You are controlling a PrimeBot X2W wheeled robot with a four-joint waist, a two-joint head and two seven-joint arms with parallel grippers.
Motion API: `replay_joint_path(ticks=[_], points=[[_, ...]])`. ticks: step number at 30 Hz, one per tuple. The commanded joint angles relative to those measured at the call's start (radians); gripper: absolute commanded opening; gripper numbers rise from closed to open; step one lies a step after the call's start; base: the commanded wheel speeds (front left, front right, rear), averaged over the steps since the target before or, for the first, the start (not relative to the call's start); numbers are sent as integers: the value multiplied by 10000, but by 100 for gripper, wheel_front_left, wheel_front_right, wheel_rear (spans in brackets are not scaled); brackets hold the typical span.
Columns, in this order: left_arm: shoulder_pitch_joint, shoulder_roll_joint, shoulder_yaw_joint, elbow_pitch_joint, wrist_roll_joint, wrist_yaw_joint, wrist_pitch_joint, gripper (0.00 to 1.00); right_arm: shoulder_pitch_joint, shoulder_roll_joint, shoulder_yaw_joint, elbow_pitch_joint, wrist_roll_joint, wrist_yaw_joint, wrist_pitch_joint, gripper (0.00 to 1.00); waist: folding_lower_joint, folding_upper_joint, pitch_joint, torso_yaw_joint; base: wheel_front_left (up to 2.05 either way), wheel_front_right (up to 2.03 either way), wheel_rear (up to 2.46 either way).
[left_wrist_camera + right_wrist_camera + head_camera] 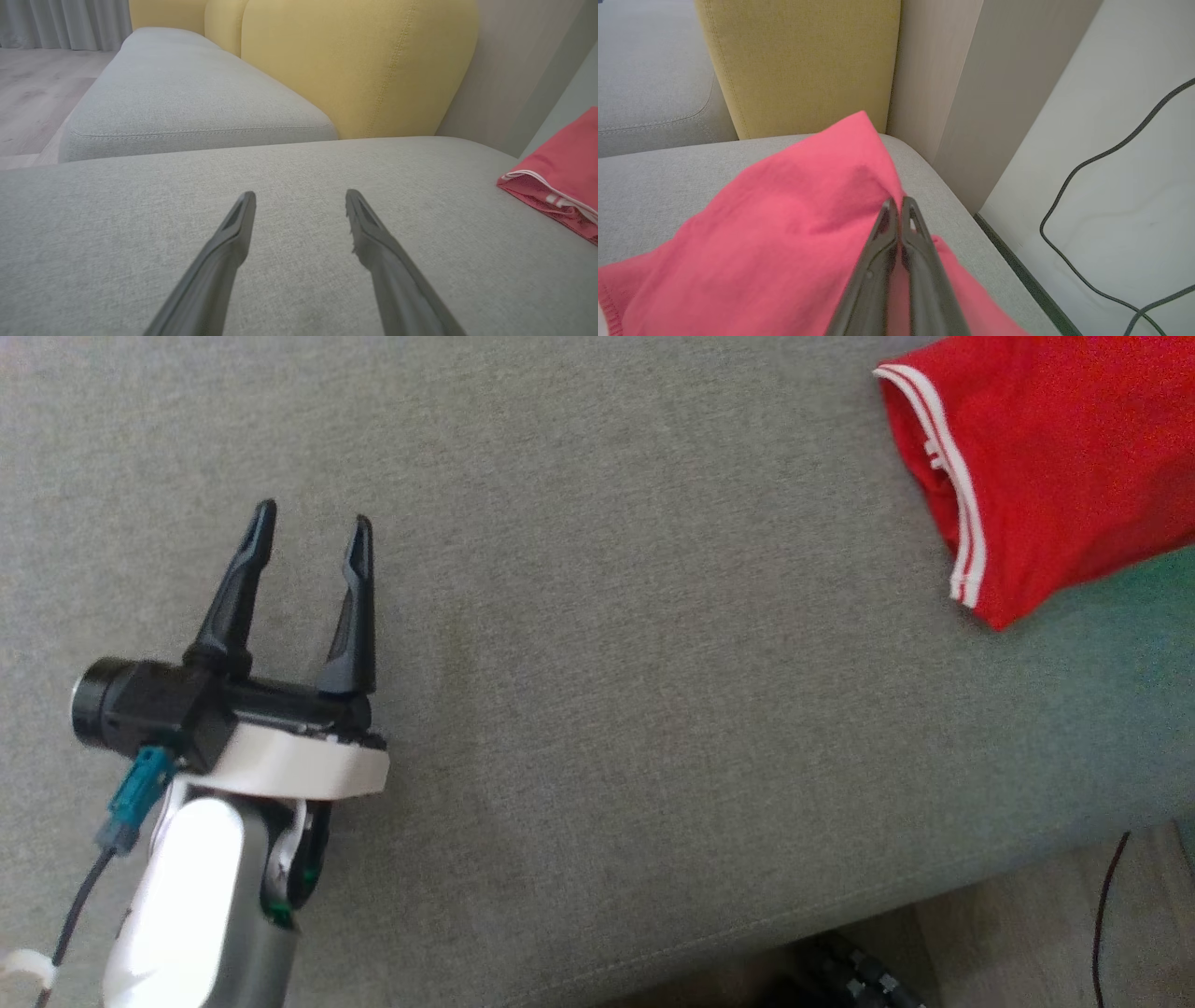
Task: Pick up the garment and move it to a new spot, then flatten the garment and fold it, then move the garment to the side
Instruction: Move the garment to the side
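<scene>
At the right edge of the grey fabric sofa seat (653,663), your right gripper (896,205) pinches shut on the red cloth garment (1046,467), its white-striped cuff (943,457) facing left toward your left gripper (313,527), fingers spread, a yellow upholstered backrest (798,60) behind.

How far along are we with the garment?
Done: the garment looks folded, lying at the right end of the cushion. In hand: the right gripper is shut, seemingly pinching it; the left gripper is open over bare cushion. Left: setting it aside and letting go.
</scene>
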Motion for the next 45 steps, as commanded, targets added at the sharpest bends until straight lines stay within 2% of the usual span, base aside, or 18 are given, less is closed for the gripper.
replay_joint_path(ticks=[1, 15, 16, 18, 19, 25, 32, 37, 45], points=[[-303, 212, 239, -327, 89, -29, -51, 100, -255, -197, -9, -291, -89, 65, 18, 0, -1, 0, 137, 83, 0, 0, 0], [-518, 225, 244, -231, -15, -31, -54, 100, -624, 163, -615, 1230, -1130, 65, 247, 0, -1, 0, 500, 264, 0, 0, 0], [-519, 222, 238, -218, -22, -32, -54, 100, -683, 187, -651, 1328, -1240, 65, 259, 17, -1, 0, 484, 259, 0, 0, 0], [-519, 224, 238, -187, -41, -34, -54, 100, -809, 303, -798, 1510, -1391, 65, 350, 84, -1, 0, 411, 242, 0, 0, 0], [-517, 227, 241, -177, -50, -32, -54, 100, -850, 351, -822, 1552, -1486, 65, 375, 100, -1, 0, 366, 237, 0, 0, 0], [-364, 159, 248, -103, -86, 12, -54, 100, -681, 615, -878, 1237, -1870, 65, 240, 100, -1, 0, -101, 268, 0, 0, 0], [229, -32, 376, 58, -227, 149, -54, 100, 797, 1340, -289, -930, -1996, 65, -330, 100, -1, 0, -1107, 469, 0, 0, 0], [818, -72, 635, 132, -348, 308, -54, 100, 2554, 2150, 883, -3055, -1445, 65, -632, 100, -1, 0, -1870, 838, 0, 0, 0], [1619, -33, 1031, 281, -508, 556, -55, 100, 4182, 2597, 2496, -4441, -728, 65, -1000, 100, -1, 0, -2942, 1607, 0, 0, 0]])
